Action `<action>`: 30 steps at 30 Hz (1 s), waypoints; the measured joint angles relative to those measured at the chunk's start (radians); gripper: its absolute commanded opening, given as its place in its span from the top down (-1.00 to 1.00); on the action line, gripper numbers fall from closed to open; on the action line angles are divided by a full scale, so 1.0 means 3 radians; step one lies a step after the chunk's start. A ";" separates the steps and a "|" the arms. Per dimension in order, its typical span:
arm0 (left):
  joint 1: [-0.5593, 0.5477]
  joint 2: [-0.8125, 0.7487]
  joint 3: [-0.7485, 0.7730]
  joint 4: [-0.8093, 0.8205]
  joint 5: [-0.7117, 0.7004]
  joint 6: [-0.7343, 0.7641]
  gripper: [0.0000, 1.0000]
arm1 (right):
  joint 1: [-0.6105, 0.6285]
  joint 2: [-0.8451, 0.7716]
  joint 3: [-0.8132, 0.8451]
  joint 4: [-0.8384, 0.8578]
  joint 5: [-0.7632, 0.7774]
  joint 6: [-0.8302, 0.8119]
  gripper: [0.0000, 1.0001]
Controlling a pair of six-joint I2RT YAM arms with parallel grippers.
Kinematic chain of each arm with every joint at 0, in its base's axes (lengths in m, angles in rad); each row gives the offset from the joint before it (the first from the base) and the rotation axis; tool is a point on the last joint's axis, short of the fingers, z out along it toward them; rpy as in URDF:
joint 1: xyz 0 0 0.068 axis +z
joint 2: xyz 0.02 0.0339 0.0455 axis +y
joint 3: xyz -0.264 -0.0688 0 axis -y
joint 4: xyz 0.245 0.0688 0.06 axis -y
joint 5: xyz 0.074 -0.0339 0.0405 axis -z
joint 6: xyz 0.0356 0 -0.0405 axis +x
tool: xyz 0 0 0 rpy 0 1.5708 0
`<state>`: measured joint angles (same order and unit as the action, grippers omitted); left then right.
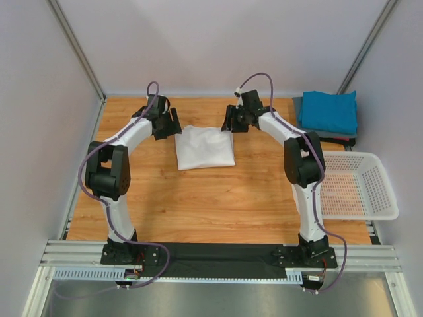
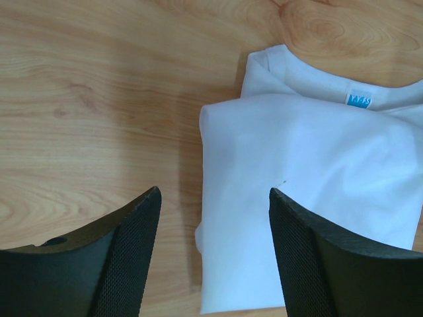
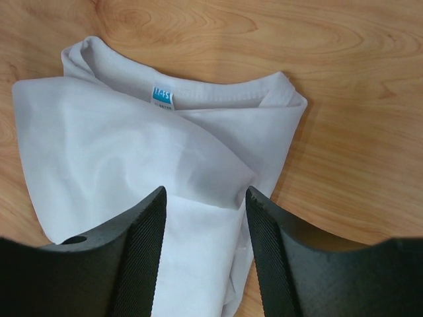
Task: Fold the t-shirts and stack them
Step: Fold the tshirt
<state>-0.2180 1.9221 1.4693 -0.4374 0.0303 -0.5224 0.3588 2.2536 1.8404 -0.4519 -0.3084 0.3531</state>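
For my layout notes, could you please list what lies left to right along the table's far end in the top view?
Black left gripper, folded white cloth t-shirt, black right gripper, folded teal blue cloth t-shirt.

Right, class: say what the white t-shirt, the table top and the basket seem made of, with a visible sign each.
White t-shirt: soft matte cloth, probably cotton knit; folds, stitched collar. Table top: smooth wood or wood-look laminate; grain, knots. Basket: white plastic, likely; rigid mesh.
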 measured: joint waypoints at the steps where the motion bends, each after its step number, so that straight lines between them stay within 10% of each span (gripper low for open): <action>1: 0.0014 0.0046 0.0029 0.0008 0.0023 -0.0003 -0.42 | 0.0000 0.0034 0.0036 0.0003 -0.0005 0.0000 0.00; 14: 0.0027 0.0443 0.0334 0.0065 0.0220 -0.0034 -0.15 | 0.0000 0.0231 0.0284 -0.0072 -0.0033 0.0046 0.18; 23: 0.0027 0.0612 0.0504 0.0146 0.0268 -0.0052 1.00 | 0.0000 0.0301 0.0296 -0.0107 -0.0027 0.0074 1.00; 30: 0.0027 0.0643 0.0504 0.0193 0.0309 -0.0042 1.00 | -0.0008 0.0284 0.0300 -0.0131 -0.0006 0.0111 1.00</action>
<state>-0.2100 2.1151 1.6203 -0.3794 0.1230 -0.5350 0.3565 2.3386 1.9305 -0.4911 -0.3103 0.3862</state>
